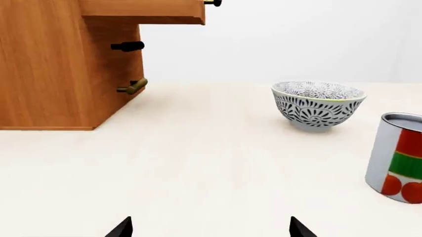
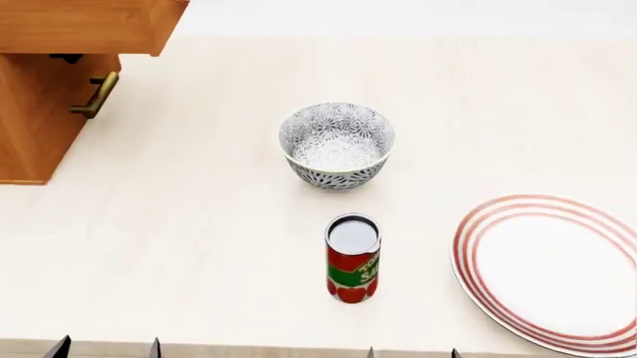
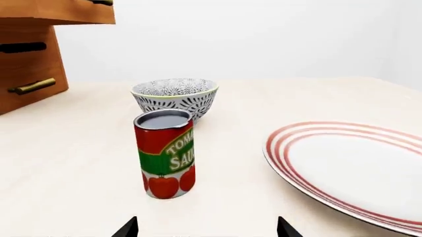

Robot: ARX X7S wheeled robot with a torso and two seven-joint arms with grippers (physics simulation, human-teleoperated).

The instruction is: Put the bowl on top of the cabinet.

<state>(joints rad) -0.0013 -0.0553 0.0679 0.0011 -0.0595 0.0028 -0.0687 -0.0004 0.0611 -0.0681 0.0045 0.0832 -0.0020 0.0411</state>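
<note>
Pale cream worktop runs under everything, with a plain white wall behind. At its near edge the left tool shows only two dark fingertips, set well apart with nothing between them; the right tool likewise stands spread and empty. Little more than the tips is visible in any view, so their height above the surface is hard to judge. Just ahead of the right tool stands a tomato sauce can, upright, red and green label. Beyond the can, apart from it, sits the bowl, upright on the worktop, dark floral pattern inside and out. To the right lies a red-ringed plate. At far left stands the cabinet, orange-brown wood, an upper drawer pulled out, a brass handle below it.
</note>
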